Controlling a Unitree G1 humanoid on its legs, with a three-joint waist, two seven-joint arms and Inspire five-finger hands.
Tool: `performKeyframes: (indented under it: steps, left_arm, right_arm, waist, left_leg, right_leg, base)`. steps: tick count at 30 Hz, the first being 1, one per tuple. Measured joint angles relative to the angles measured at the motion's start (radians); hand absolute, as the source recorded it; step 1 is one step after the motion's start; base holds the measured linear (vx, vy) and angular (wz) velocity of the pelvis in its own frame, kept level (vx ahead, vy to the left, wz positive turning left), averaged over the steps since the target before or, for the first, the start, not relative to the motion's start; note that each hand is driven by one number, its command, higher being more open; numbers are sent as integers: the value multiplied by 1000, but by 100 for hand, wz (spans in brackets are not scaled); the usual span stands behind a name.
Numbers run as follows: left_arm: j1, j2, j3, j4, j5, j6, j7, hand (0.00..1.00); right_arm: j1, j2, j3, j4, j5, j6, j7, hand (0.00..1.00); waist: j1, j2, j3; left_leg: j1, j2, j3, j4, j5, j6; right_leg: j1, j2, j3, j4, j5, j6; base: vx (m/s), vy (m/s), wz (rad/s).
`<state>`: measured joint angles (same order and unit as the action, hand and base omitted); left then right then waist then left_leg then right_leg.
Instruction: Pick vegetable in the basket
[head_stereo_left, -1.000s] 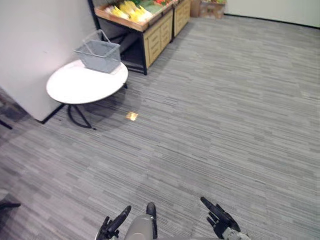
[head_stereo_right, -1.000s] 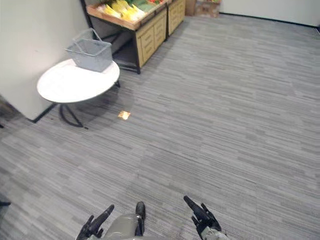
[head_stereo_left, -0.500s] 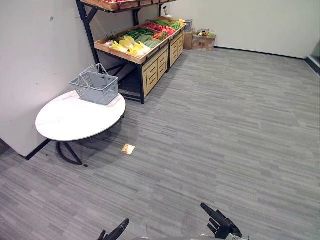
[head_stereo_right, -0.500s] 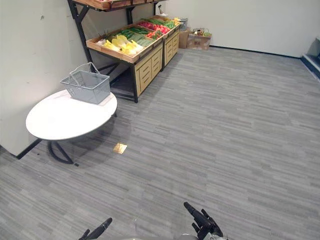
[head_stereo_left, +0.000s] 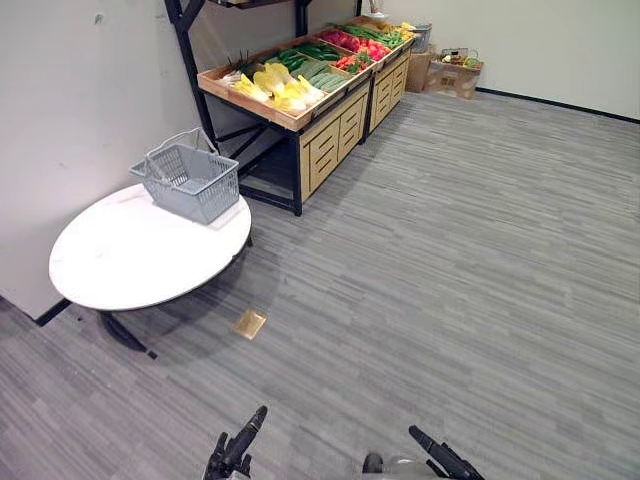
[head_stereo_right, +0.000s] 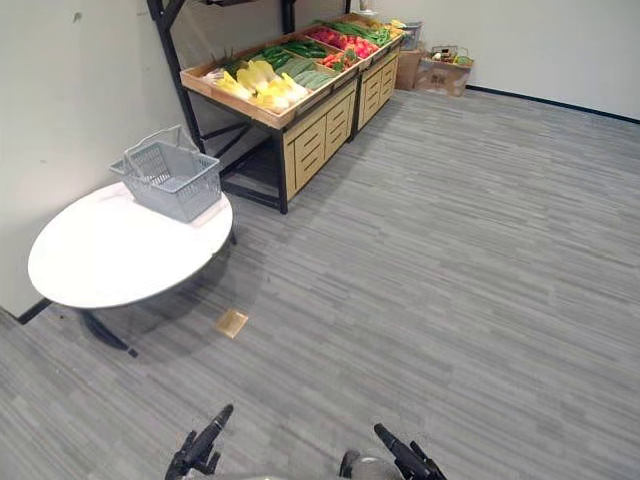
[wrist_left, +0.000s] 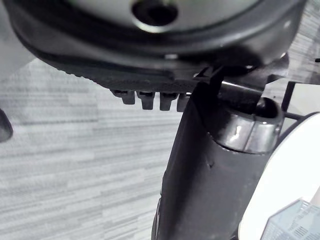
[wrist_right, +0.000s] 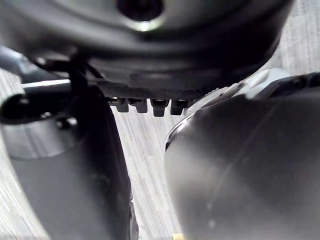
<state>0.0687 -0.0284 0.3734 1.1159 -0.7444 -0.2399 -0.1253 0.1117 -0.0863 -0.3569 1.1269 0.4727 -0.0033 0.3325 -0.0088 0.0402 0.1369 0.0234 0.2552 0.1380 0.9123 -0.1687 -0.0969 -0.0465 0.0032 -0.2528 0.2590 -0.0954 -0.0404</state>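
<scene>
Your left hand (head_stereo_left: 235, 452) hangs low at the near edge, fingers loosely straight and holding nothing; your right hand (head_stereo_left: 445, 462) beside it is just as slack and empty. Outward from them is bare floor (head_stereo_left: 480, 250). Ahead and to the left stands the white round table (head_stereo_left: 110, 275), with the grey basket (head_stereo_left: 187, 180) on its far side. Past it the vegetables (head_stereo_left: 282, 84) lie in the wooden stand (head_stereo_left: 335, 140), whose long axis runs away from you along the left wall (head_stereo_left: 70, 90). Both are well out of reach. The left hand is nearer, so I judge you must walk forward-left first.
</scene>
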Motion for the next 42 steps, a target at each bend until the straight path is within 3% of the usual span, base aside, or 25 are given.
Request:
performKeyframes:
  steps: [1,2,4,5,7,9,10,11,13,17,21,22,23,24,25,26,28,30,32,34,35,36,37,39,42]
  left_arm:
    - [-13,25,-4,4,-1,11,11,100]
    - [-14,33,-4,6,-1,12,12,100]
    - [-13,39,-5,1,-4,1,11,100]
    - [-14,42,-13,0,-5,0,10,100]
    - [-18,45,-43,8,-10,-5,10,100]
    - [-11,49,-54,23,-10,-14,11,100]
    - [-4,56,-59,33,-10,-14,19,100]
    - [-7,63,-74,33,-11,-23,27,100]
    - [-17,92,-85,60,-10,-33,50,100]
    - [18,89,-94,81,-8,-25,63,100]
    - [46,89,-134,86,20,-10,68,100]
    - [50,98,-137,87,33,-11,69,100]
    - [62,100,-139,87,48,-12,71,100]
    - [73,109,-161,88,52,-13,73,100]
    - [82,110,-167,88,58,-13,74,100]
    - [84,111,-171,88,60,-13,74,100]
    - [78,114,-196,88,79,-14,69,100]
    - [62,121,-202,88,80,-14,48,100]
    - [38,108,-198,88,80,-15,34,100]
    - [27,88,-141,83,88,-22,4,100]
    - [27,86,-128,82,88,-23,3,100]
    - [25,76,-95,82,87,-23,7,100]
    - [26,51,-74,82,87,-27,8,100]
    - [27,23,-76,74,88,-33,5,100]
    - [24,20,-75,39,87,-24,11,100]
  right_arm:
    - [-11,9,5,28,0,-1,-4,100]
    - [-12,11,9,31,-4,-4,-6,100]
    - [-12,12,9,31,-5,-14,0,100]
    - [-19,11,5,26,-7,-25,7,100]
    - [-26,14,5,19,-8,-44,20,100]
    - [-15,15,-4,24,2,-55,21,100]
    - [-6,26,12,23,4,-66,25,100]
    - [-9,25,29,23,5,-76,30,100]
    - [-23,22,68,41,3,-86,45,100]
    - [-48,24,107,44,4,-94,68,100]
    - [-39,15,113,44,3,-94,78,100]
    - [-42,12,110,44,1,-93,77,100]
    - [-47,12,101,44,0,-92,77,100]
    - [-53,11,92,45,0,-92,76,100]
    - [-59,7,89,44,0,-93,77,100]
    - [-61,5,87,44,0,-93,77,100]
    - [-66,8,69,34,1,-95,87,100]
    - [-70,18,62,14,1,-97,97,100]
    - [-69,32,41,0,3,-98,101,100]
    - [-60,42,51,-22,3,-104,97,100]
    - [-59,43,56,-22,3,-107,94,100]
    - [-58,44,72,-22,3,-112,82,100]
    - [-60,24,74,-25,5,-113,80,100]
    - [-63,8,76,-25,21,-113,67,100]
    - [-63,20,73,-21,39,-102,33,100]
  waist:
    - [3,-18,32]
    - [6,-29,38]
    - [12,-37,39]
    - [12,-34,39]
    - [12,-37,40]
    - [22,-32,38]
    - [19,-43,29]
    - [16,-57,27]
    - [19,-72,40]
    - [22,-71,30]
    - [27,-66,-10]
    - [25,-83,-11]
    - [24,-98,-10]
    - [25,-95,-4]
    - [24,-95,-3]
    - [24,-91,-1]
    - [12,-72,3]
    - [-4,-63,8]
    - [-4,-63,8]
    - [-3,-67,9]
    - [-3,-73,8]
    - [-2,-77,9]
    - [-1,-43,10]
    - [1,-5,6]
    - [2,-9,-4]
  left_leg:
    - [-57,41,36,134,-49,17]
    - [-78,48,56,136,-66,18]
    - [-128,53,125,63,-95,17]
    - [-171,40,173,-68,-99,18]
    - [-228,-19,203,-343,-63,22]
    - [-237,-89,161,-640,199,50]
    - [-218,-124,151,-675,217,82]
    - [-232,-126,141,-657,205,86]
    - [-279,-117,131,-538,164,120]
    - [-192,-130,158,-589,155,122]
    - [-67,-219,148,-765,141,131]
    - [-33,-260,147,-798,130,138]
    - [11,-299,144,-818,117,157]
    - [48,-316,146,-816,94,175]
    - [89,-320,144,-815,75,180]
    - [109,-315,139,-818,64,177]
    - [162,-265,102,-823,31,161]
    - [179,-218,60,-824,11,140]
    - [181,-188,14,-826,-3,119]
    - [188,-162,-50,-807,-52,68]
    - [190,-164,-57,-800,-61,60]
    - [209,-161,-76,-782,-95,33]
    - [228,-123,-77,-781,-103,15]
    - [246,-81,-56,-783,-85,3]
    - [242,-41,-35,-710,-42,-21]
  right_leg:
    - [156,12,2,-96,-3,-5]
    - [195,10,3,-117,-3,-5]
    - [254,-2,7,-149,-3,-5]
    - [281,-16,8,-168,-7,1]
    - [306,-46,9,-185,-47,43]
    - [339,-60,16,-188,-104,81]
    - [343,-73,28,-191,-106,73]
    - [339,-71,34,-193,-92,56]
    - [358,-73,73,-187,-44,91]
    - [375,-82,106,-130,30,107]
    - [259,-163,94,192,13,130]
    - [208,-211,89,337,14,146]
    - [167,-268,95,473,52,200]
    - [126,-313,90,595,28,178]
    - [92,-333,49,658,-54,144]
    - [77,-334,24,665,-93,140]
    - [1,-269,-52,595,-189,115]
    - [-67,-203,-53,449,-195,116]
    - [-116,-167,-22,268,-154,129]
    - [-132,-141,73,-57,8,142]
    - [-129,-142,84,-81,23,145]
    - [-115,-139,113,-82,147,147]
    - [-121,-114,98,-17,142,103]
    - [-129,-96,63,70,46,87]
    - [-99,-84,24,136,-56,60]
  base:
    - [616,-225,22]
    - [583,-190,9]
    - [337,-54,-13]
    - [414,25,-26]
    - [415,83,-19]
    - [471,182,-5]
    - [453,148,13]
    - [431,127,45]
    - [387,160,55]
    - [245,98,8]
    - [230,119,21]
    - [290,138,18]
    - [253,83,10]
    - [311,92,2]
    - [263,70,-3]
    - [254,63,10]
    - [235,20,32]
    - [231,-91,68]
    - [238,-171,81]
    - [319,-278,85]
    - [496,-382,69]
    - [488,-350,52]
    - [584,-409,54]
    - [486,-306,45]
    - [480,-281,30]
